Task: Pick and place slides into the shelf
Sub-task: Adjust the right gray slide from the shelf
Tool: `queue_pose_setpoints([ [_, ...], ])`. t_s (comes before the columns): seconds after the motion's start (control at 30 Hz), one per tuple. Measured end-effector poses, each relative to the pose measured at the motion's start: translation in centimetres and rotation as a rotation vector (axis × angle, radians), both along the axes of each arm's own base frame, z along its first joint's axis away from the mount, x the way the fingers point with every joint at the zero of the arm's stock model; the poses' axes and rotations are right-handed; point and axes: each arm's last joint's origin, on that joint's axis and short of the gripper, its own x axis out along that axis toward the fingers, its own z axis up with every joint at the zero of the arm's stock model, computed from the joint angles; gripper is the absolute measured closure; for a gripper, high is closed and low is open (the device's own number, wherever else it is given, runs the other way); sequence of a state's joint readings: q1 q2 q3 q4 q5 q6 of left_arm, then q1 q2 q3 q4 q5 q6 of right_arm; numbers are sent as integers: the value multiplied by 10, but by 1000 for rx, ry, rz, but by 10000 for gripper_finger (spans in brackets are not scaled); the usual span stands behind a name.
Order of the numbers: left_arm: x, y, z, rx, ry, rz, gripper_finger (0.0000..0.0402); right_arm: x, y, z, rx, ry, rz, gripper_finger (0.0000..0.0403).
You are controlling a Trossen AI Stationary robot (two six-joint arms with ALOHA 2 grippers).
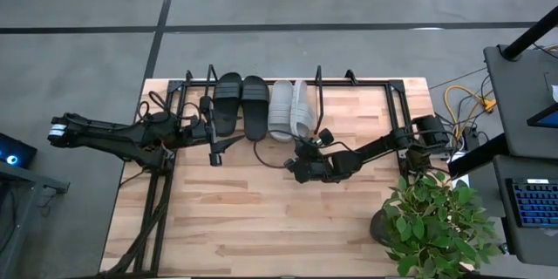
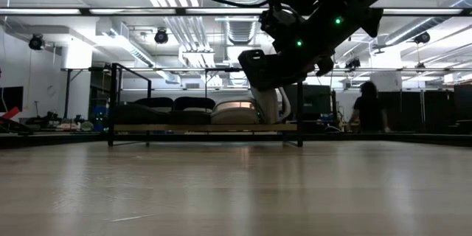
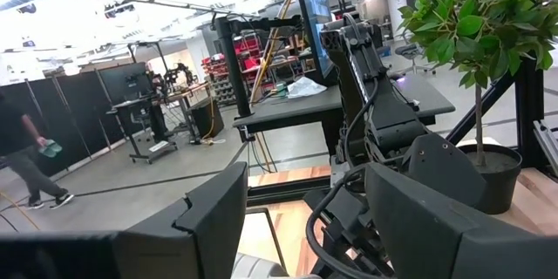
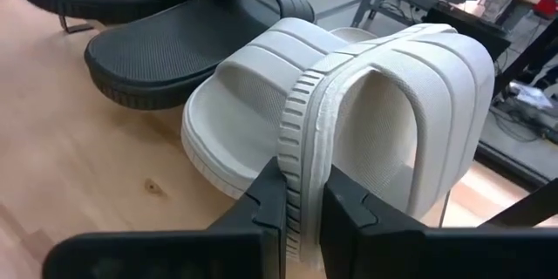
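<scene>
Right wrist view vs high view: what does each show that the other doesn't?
Only the right wrist view: the right gripper pinching the ribbed sole edge of the tilted grey slide.
Only the high view: the whole shelf, the left gripper waiting open near the black slides, and a potted plant.
Both: the flat grey slide beside the black pair.

Grey concrete floor (image 1: 78, 4) crossed by dark seam lines around the wooden table (image 1: 261, 218). Potted plant (image 1: 433, 218) at the table's corner. Dark desk (image 1: 521, 87) with a keyboard (image 1: 534, 202) beside it. Open ceiling with pipes and ducts (image 2: 177, 22), bright overhead lighting. Black partition panels (image 3: 96, 105) farther back; a person (image 3: 22, 153) walks near them.
</scene>
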State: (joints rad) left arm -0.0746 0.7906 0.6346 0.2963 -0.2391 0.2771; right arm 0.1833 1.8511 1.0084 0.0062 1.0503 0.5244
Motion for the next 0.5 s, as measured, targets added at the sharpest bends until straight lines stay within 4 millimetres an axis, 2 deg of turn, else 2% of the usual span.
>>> queue_pose_setpoints([
  [0.5,0,0,0,-2,3,0,185,-1,6,17,-25,178,34,375],
])
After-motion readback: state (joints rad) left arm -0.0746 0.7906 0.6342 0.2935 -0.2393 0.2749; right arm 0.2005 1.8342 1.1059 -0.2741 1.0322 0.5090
